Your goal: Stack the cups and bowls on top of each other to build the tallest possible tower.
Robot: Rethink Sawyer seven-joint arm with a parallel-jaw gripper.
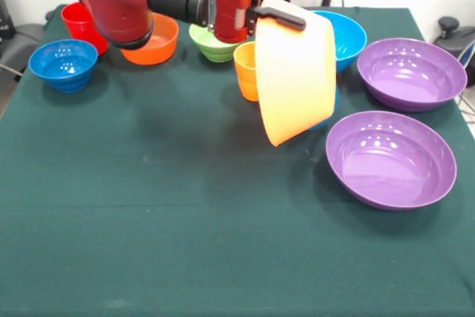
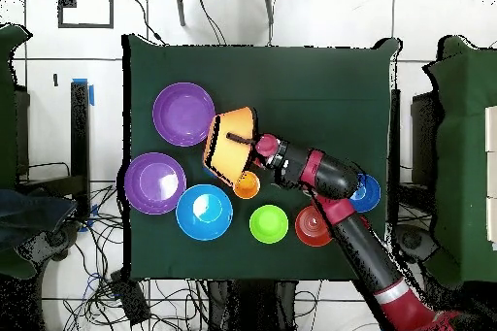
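Observation:
My gripper (image 1: 286,16) is shut on the rim of the large yellow-orange bowl (image 1: 297,79) and holds it tipped on its side over the table's middle. It shows the same way in the overhead view (image 2: 229,145). The orange cup (image 1: 245,72) stands just behind the bowl, partly hidden by it. The red cup (image 1: 79,21) stands at the far left, behind the arm. Two purple bowls (image 1: 412,72) (image 1: 391,157) lie at the right. The big blue bowl (image 1: 343,35), the green bowl (image 1: 210,44), the orange-red bowl (image 1: 154,40) and the dark-blue bowl (image 1: 63,63) line the far side.
A sliver of light blue (image 1: 332,105) shows behind the held bowl's right edge. The green cloth (image 1: 185,243) covers the table. In the overhead view, cables and a person's sleeve (image 2: 29,213) lie beyond the table's left edge.

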